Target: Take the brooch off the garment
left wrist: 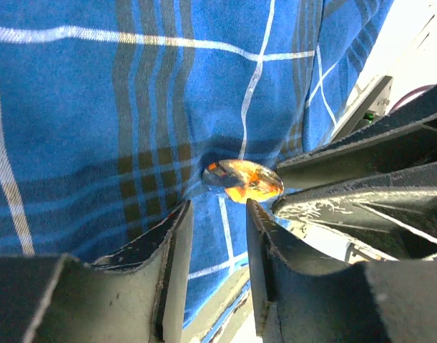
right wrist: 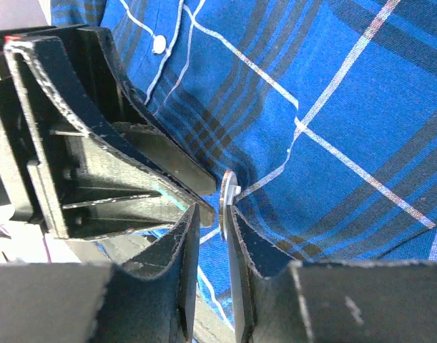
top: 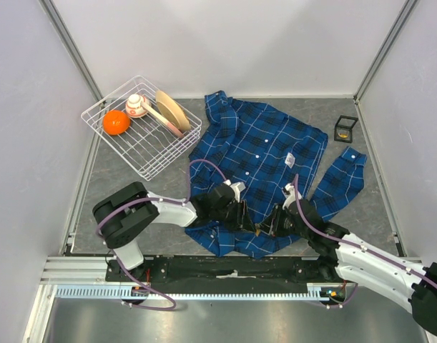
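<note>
The left gripper (left wrist: 218,214) is seen with its two black fingers held apart. Bare plaid cloth shows through the gap and nothing is gripped between them. The right gripper (right wrist: 212,214) is met from the opposite side, its fingers drawn to a narrow slot. The brooch (right wrist: 227,187) is seen edge-on at the mouth of that slot, but whether it is actually pinched cannot be told. From the left wrist the brooch (left wrist: 245,179) is shown as a small glossy oval, orange and dark, pinned to a puckered fold of the shirt (top: 261,150) close to the shirt's collar end, just beyond the left fingertips. The shirt, blue plaid with thin white lines, is spread flat on the grey table (top: 104,186), one sleeve stretched out to its right. A small white tag (top: 291,160) is fixed on the shirt's right half. A white wire basket (top: 143,146) holding a round orange object (top: 116,122) is placed off the shirt's far-left corner, and a small black box (top: 345,128) beyond its right cuff.
</note>
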